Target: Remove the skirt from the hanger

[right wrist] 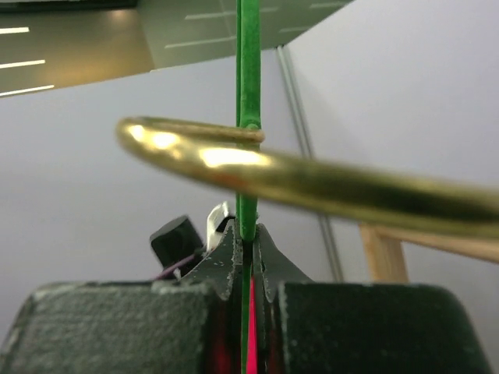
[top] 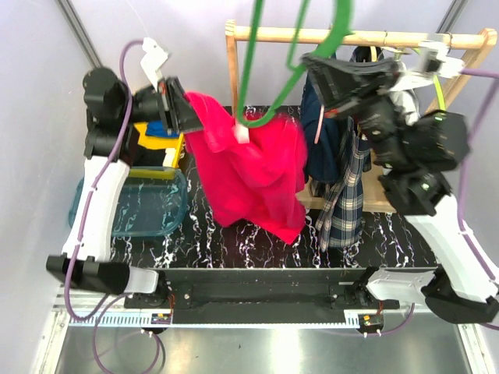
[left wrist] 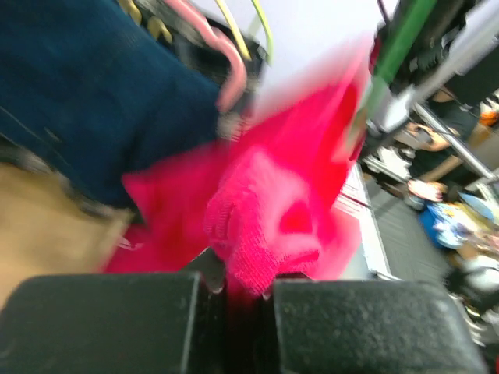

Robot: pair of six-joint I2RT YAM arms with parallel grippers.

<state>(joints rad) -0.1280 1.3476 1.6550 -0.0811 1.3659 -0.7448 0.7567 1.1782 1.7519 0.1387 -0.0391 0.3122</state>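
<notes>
At nine o'clock, with left gripper [top: 185,115] pinching red cloth [top: 249,171], pull steadily from green hanger [top: 250,70] clamped in right gripper [top: 312,64] at one o'clock; mind plaid skirt [top: 347,199] hanging at three o'clock

Red garment [top: 249,171] hangs, a green hanger [top: 248,78] at its top, left of the wooden rack [top: 273,34]; blue tub [top: 156,206] sits on the tabletop's [top: 234,238] left.

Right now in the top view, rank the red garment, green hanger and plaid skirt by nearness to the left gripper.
1. Red garment: clamped in the left gripper.
2. Green hanger: centre, just right of it.
3. Plaid skirt: hanging at the far right.
</notes>
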